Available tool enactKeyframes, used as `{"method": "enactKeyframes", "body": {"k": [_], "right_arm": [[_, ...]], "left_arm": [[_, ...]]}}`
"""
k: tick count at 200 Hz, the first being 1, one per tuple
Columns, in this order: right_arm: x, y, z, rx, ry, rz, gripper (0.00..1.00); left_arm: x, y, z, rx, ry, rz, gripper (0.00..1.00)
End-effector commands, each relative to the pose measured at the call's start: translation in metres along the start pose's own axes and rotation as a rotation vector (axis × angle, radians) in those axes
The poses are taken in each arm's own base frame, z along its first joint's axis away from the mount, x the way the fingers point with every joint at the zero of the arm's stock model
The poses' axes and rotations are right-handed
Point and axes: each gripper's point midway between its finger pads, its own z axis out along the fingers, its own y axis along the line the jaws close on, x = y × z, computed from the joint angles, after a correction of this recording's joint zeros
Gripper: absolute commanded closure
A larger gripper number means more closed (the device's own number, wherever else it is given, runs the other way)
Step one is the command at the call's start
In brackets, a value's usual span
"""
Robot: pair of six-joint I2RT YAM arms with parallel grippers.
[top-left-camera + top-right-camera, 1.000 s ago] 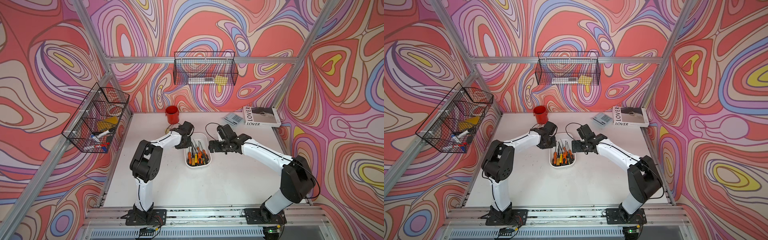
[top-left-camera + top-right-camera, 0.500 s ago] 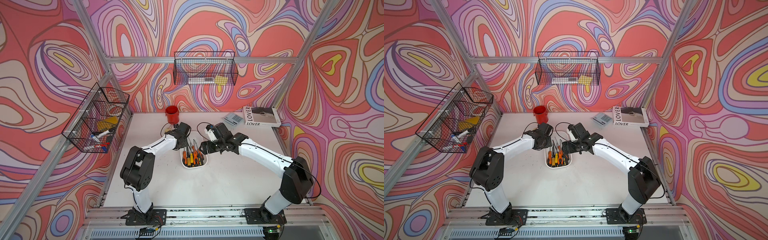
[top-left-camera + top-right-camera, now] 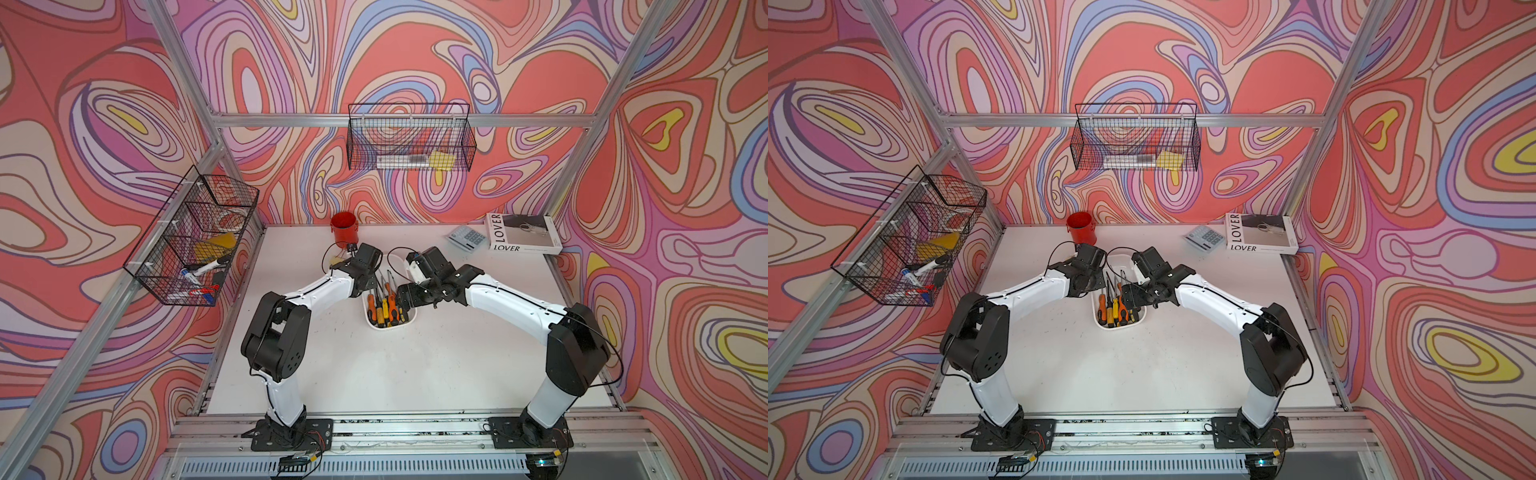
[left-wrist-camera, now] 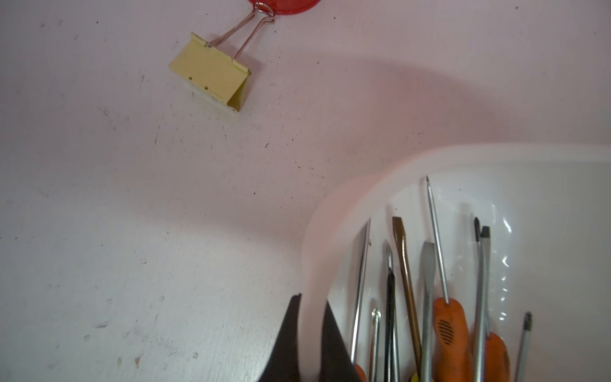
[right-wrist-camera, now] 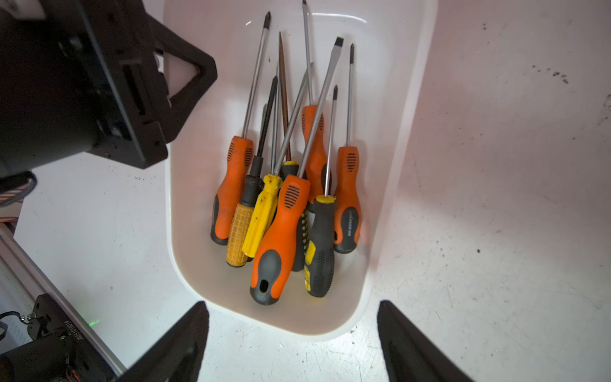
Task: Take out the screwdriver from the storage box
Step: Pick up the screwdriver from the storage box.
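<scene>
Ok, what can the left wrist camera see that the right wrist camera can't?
Only the left wrist camera: a yellow binder clip and the edge of the red cup on the table. Only the right wrist camera: the whole orange, yellow and black handles of the screwdrivers, and the right gripper, open, over one end of the storage box. Both: the white storage box, the metal shafts, and the left gripper pinching the box's rim.
</scene>
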Motion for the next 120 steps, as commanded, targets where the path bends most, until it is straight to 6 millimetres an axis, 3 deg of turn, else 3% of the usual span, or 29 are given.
{"method": "enactKeyframes", "body": {"k": [1,15,19,48,120], "right_arm": [[-0.006,0.009,0.004,-0.017,-0.007,-0.014,0.21],[-0.008,0.011,0.004,-0.022,-0.01,-0.015,0.25],[-0.003,0.007,0.014,-0.009,0.015,-0.008,0.26],[0.002,-0.001,0.028,0.03,0.054,0.019,0.23],[0.016,0.002,0.057,0.037,0.13,0.076,0.24]], "left_arm": [[-0.034,-0.012,-0.005,0.034,-0.1,-0.05,1.0],[-0.035,-0.014,-0.005,0.044,-0.105,-0.044,1.0],[-0.035,-0.015,-0.005,0.048,-0.106,-0.038,1.0],[-0.037,-0.015,-0.006,0.052,-0.118,-0.006,1.0],[-0.039,-0.013,-0.013,0.052,-0.132,0.006,1.0]]}}
